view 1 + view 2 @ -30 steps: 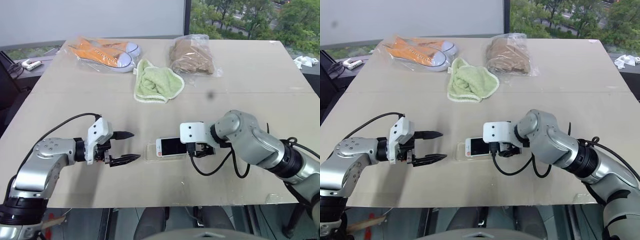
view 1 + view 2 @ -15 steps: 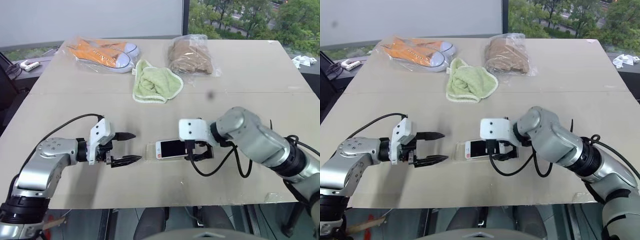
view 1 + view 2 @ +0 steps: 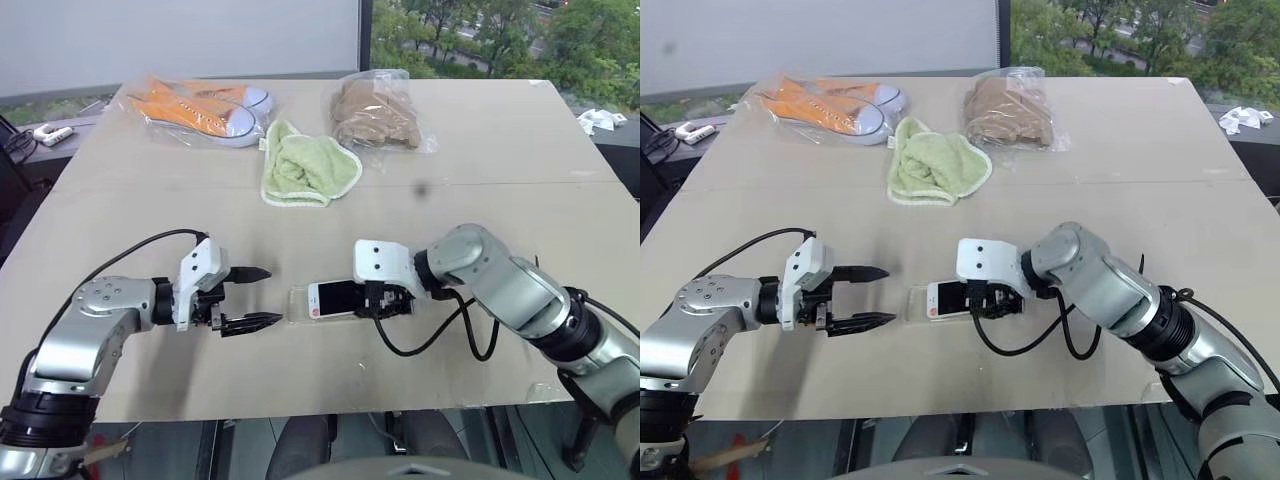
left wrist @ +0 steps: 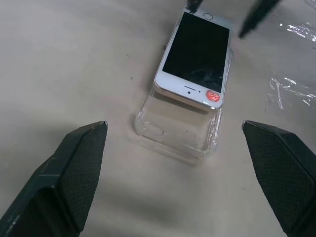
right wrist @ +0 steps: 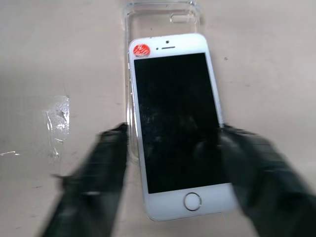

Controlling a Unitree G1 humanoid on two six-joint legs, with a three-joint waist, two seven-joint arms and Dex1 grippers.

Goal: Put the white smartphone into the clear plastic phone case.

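Phone (image 4: 195,57): I see it lying partly in the case (image 4: 177,129), one case end still bare; seating not finished. Right gripper (image 5: 170,148): fingers straddling the phone's sides, grip uncertain. Left gripper (image 3: 252,297): wide open, empty, just beside the case.

White smartphone (image 3: 952,297) partly in clear case (image 3: 921,303); right hand (image 3: 992,302) over it.

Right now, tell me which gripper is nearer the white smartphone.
Right. The right gripper straddles the white smartphone at its home-button end; the left gripper hangs open off the far end, beyond the clear plastic phone case.
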